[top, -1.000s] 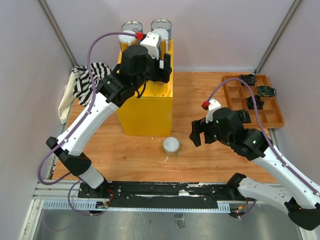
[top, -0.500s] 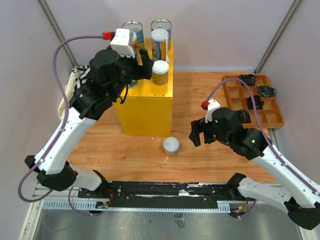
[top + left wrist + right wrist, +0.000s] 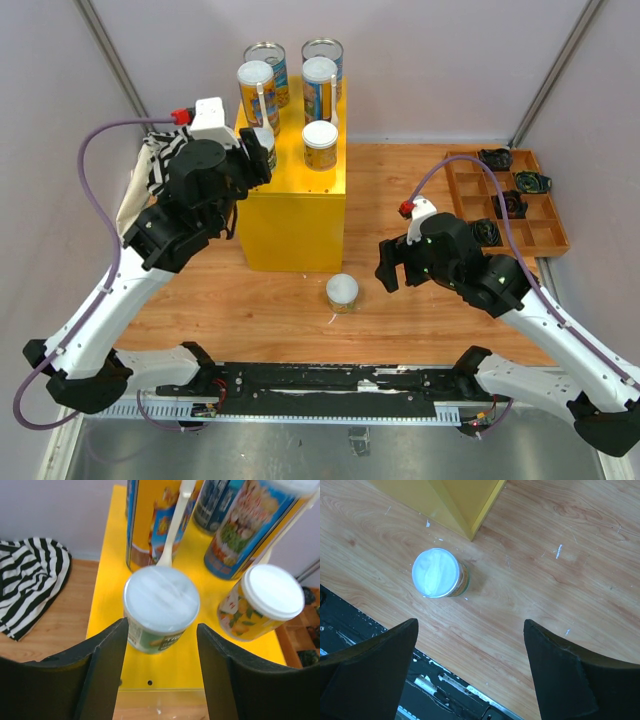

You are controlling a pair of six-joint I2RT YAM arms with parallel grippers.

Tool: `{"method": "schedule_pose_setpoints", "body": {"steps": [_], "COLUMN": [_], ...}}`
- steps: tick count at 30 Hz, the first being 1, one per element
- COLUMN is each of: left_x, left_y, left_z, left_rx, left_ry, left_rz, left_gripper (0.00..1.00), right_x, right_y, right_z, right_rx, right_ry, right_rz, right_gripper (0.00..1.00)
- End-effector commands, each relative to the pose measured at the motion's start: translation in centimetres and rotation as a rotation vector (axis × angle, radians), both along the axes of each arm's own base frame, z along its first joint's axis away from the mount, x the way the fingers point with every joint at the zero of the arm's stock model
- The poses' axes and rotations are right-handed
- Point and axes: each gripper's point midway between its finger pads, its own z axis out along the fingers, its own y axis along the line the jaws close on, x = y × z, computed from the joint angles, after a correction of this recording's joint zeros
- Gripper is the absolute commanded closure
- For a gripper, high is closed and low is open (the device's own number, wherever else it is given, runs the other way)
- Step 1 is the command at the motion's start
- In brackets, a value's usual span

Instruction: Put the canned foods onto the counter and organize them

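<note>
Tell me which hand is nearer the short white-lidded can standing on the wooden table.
Right. The right hand hovers just beside that can; the left hand is up at the yellow box.

Bright, even overhead light, soft shadows (wrist views blur at their near edges).

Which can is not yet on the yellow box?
The short white-lidded can standing on the wooden table, below the right gripper; all others stand on the yellow box.
</note>
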Motion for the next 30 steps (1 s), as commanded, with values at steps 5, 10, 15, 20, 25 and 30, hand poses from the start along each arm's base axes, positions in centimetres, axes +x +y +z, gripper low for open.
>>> {"method": "schedule_pose_setpoints", "body": {"steps": [5, 10, 15, 20, 25, 30], "left_x": [-0.3, 0.1, 1.0, 2.0, 2.7, 3.0], "left_y": [0.0, -0.3, -0.8, -0.7, -0.4, -0.1], "left_z": [-3.4, -4.3, -4.8, -5.4, -5.4, -5.4], "left_rx": [-0.065, -0.052, -0.041, -0.018, 0.004, 0.027], "left_ry": [0.027, 0.023, 0.016, 0.014, 0.000, -0.001], "left_rz": [0.008, 0.004, 0.013, 0.060, 0.101, 0.125], "left_gripper": [0.40, 0.41, 0.40, 0.40, 0.39, 0.39], "right_x": [0.3, 0.3, 0.4, 0.2, -0.4, -1.2], "right_y": [0.2, 0.3, 0.3, 0.7, 1.9, 3.1], "right_z": [0.7, 0.6, 0.4, 0.1, -0.7, -2.3], "right_rx": [0.029, 0.027, 0.020, 0.022, 0.034, 0.038], "right_ry": [-0.009, -0.006, -0.004, 0.012, 0.049, 0.111], "right_rz": [-0.008, -0.004, -0.004, 0.021, 0.093, 0.155], "right_gripper": [0.13, 0.13, 0.13, 0.13, 0.13, 0.01]}}
